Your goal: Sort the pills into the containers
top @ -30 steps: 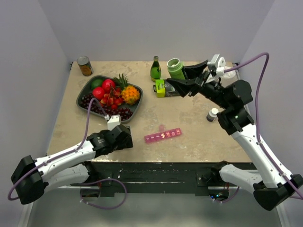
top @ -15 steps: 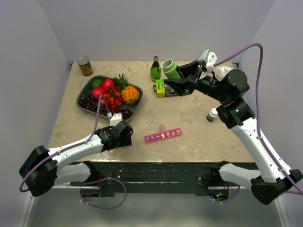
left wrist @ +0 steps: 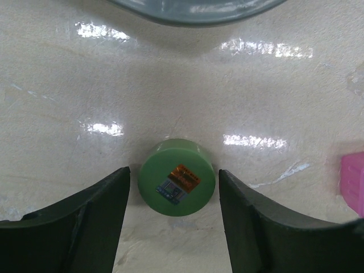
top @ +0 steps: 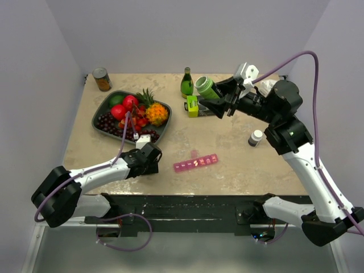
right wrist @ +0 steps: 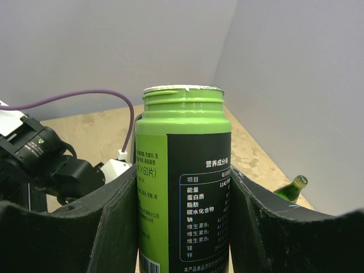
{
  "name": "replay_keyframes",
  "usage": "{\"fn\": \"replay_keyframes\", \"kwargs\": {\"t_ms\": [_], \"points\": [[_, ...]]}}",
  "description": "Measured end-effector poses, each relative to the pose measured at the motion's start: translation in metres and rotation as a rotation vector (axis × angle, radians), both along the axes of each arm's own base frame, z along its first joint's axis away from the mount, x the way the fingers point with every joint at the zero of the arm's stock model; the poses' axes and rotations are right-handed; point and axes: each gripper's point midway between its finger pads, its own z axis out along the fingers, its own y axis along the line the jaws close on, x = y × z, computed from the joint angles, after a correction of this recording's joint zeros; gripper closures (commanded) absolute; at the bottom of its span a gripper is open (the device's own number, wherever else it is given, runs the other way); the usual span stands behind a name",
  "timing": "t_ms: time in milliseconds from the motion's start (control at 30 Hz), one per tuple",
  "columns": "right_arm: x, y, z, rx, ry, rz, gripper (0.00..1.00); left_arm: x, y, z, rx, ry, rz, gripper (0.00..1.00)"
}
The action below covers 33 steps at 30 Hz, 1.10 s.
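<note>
The left pincer [left wrist: 173,181] hangs part open low over the worktop [left wrist: 273,85], its fingers either side of a green cap [left wrist: 177,177] with slim gaps. The pink pill organiser [top: 196,161] lies just to its right, only a corner showing at the wrist view's edge. The fruit tray [left wrist: 193,14] sits beyond. The right pincer [top: 220,98] clamps an uncapped green bottle [top: 205,86], tilted in the air over the back middle. A small dark bottle [top: 256,137] stands nearer. The organiser's contents are too small to tell.
</note>
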Motion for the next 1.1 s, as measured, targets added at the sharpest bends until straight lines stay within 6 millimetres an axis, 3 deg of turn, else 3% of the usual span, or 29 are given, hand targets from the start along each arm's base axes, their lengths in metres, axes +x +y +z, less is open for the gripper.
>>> {"fn": "replay_keyframes", "kwargs": {"t_ms": [100,333,433,633,833,1100], "points": [[0.001,-0.001,0.000,-0.003,-0.006,-0.011,1.00,0.001,-0.001,-0.003,0.001,0.006,-0.006,0.33],[0.004,-0.004,0.003,-0.004,-0.016,-0.032,1.00,0.002,-0.003,-0.004,0.002,0.007,-0.022,0.77],[0.002,-0.006,0.009,0.001,-0.024,-0.037,1.00,0.001,-0.004,-0.004,0.001,0.007,-0.031,0.87],[-0.007,-0.012,0.019,0.029,-0.073,-0.048,1.00,0.002,-0.014,0.016,-0.078,-0.034,-0.070,0.94],[-0.008,-0.013,0.018,0.041,-0.087,-0.053,1.00,0.004,-0.031,0.055,-0.218,-0.131,-0.128,0.96],[0.007,-0.011,-0.021,0.010,0.009,-0.046,1.00,-0.002,-0.044,0.099,-0.368,-0.233,-0.200,0.96]]}}
